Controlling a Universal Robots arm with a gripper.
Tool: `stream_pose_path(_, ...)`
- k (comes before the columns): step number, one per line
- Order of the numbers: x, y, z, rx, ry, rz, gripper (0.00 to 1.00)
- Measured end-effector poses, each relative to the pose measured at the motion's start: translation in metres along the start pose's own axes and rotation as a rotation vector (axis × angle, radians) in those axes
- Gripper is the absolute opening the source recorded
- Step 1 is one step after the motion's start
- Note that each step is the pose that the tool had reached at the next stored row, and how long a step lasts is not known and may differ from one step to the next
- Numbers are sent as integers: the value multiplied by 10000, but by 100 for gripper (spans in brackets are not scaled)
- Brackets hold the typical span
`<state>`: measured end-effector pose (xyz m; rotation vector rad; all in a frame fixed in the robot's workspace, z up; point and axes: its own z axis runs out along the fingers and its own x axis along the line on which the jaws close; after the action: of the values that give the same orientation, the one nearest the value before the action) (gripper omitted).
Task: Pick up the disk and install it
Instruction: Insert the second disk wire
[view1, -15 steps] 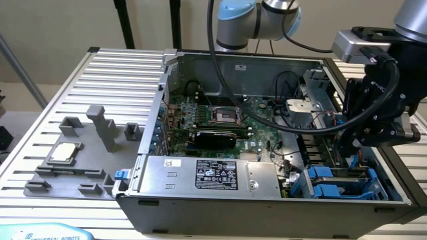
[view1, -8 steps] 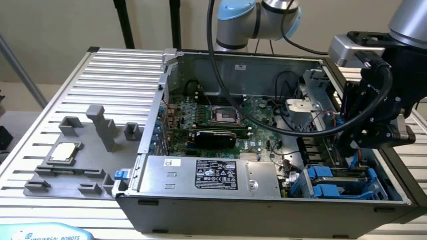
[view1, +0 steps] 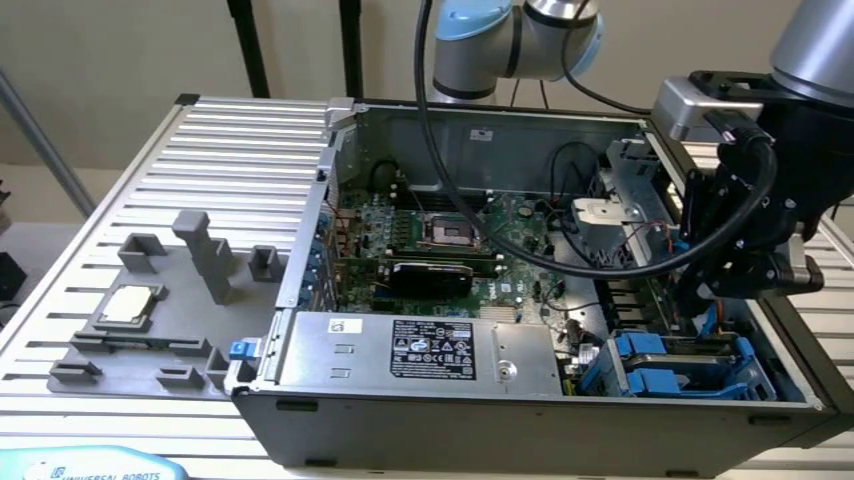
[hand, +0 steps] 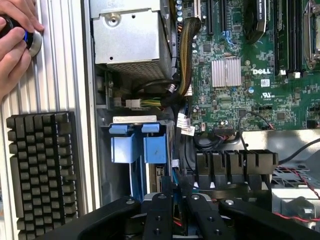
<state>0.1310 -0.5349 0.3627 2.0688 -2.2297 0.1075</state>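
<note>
The black robot hand (view1: 731, 285) hangs inside the open grey metal computer case (view1: 534, 410); I cannot tell its grip. The blue-framed silver disk (view1: 674, 360) sits in the case's corner bay.

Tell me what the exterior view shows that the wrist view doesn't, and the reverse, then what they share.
Exterior view alone: the grey fixture tray beside the computer case, with a small square silver chip on it, and the arm's blue-capped joint.

Wrist view alone: a black keyboard and a person's hand on a round knob.

Both: the green motherboard, the blue drive-bay brackets, the grey power supply box, and the gripper.
</note>
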Motion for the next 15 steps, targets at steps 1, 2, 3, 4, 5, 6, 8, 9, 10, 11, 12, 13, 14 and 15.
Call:
stream_pose_path(1,-1,2,2,6,8,1,16)
stream_pose_path(2,0,5,2,15,10,4,16)
stream_pose_path(3,0,13,2,30,9,5,16)
stream_pose_path(4,0,23,2,48,9,5,16)
stream_pose_path(5,1,34,3,66,6,6,16)
stream_pose_path(6,2,43,4,81,4,7,16)
stream_pose_path(8,9,48,10,109,3,11,16)
stream_pose_path(9,16,47,17,117,0,10,16)
stream_pose_path(10,29,46,26,122,-9,10,16)
stream_pose_path(11,47,45,37,124,-25,11,16)
stream_pose_path(12,70,43,50,124,-46,12,16)
stream_pose_path(13,96,41,63,123,-73,11,16)
stream_pose_path(14,123,39,76,121,-104,12,16)
stream_pose_path(15,147,37,86,119,-140,12,16)
